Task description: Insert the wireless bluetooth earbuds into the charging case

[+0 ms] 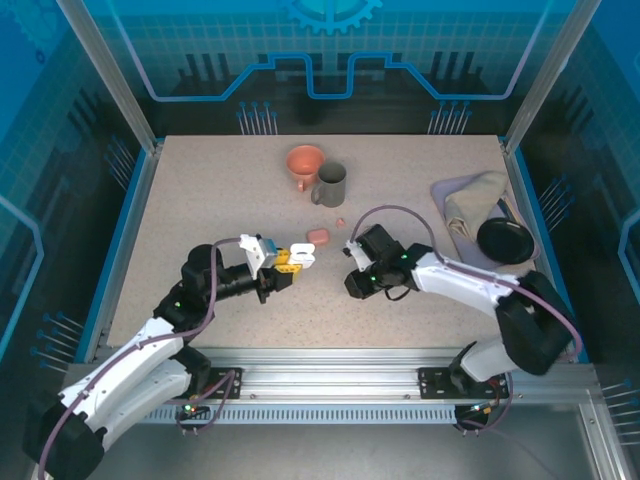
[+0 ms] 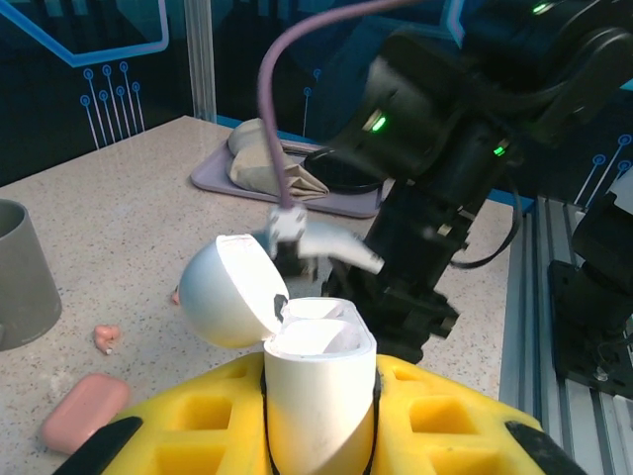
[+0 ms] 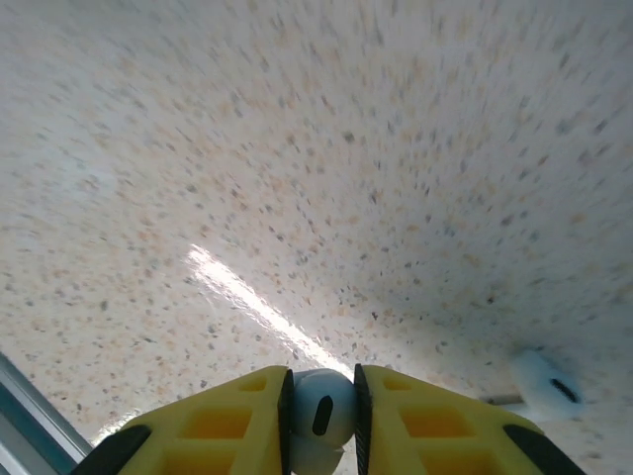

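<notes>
Right wrist: your right gripper [image 3: 321,388] pinches a white earbud [image 3: 322,414] at the fingertips; left gripper [image 2: 318,406] clamps the open white case [image 2: 315,341]. Approach tilted and it could pop free.

Bright, even light; glare streak across the tabletop [image 3: 396,148]; left wrist foreground soft

In the left wrist view the cup [image 2: 20,277] is cut by the left edge, and the case [image 2: 316,386] has its base hidden between the yellow fingers [image 2: 445,426]. In the right wrist view the gripped earbud [image 3: 322,411] runs off the bottom edge; a second earbud [image 3: 544,381] on the table [image 3: 297,148] is blurred.
</notes>
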### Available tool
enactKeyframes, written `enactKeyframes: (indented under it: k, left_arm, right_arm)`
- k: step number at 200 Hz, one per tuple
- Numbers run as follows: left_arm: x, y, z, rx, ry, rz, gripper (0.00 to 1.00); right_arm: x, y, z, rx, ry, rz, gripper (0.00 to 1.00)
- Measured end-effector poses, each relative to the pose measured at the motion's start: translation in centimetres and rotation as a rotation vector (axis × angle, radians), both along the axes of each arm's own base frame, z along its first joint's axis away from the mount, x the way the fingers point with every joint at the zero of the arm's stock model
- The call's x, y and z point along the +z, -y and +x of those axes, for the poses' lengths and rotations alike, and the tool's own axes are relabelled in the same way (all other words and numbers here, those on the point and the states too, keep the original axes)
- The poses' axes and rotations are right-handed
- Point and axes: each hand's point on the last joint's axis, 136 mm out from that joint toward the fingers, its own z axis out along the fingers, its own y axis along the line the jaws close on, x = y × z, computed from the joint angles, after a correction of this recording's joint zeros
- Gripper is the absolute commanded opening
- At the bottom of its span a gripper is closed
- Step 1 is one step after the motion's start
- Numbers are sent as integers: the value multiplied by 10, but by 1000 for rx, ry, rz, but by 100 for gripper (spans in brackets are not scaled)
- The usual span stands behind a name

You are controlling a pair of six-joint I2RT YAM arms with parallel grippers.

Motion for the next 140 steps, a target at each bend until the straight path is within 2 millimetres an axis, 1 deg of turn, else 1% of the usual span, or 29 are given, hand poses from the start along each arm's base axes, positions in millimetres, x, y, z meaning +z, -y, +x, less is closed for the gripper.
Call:
enactKeyframes:
  k: [35, 102, 114, 140]
  left_arm:
    - [1, 3, 2, -4, -18, -19, 0]
    - [5, 8, 3, -26, -41, -45, 0]
    - [8, 10, 4, -32, -39, -48, 0]
    - [14, 15, 4, -53, -29, -56, 0]
  right_arm:
    - [52, 4, 2, 74, 229, 86, 25]
    - [161, 14, -10, 230, 715, 227, 24]
    - [174, 13, -12, 261, 780, 235, 24]
    - [190, 3, -15, 340, 853, 220, 23]
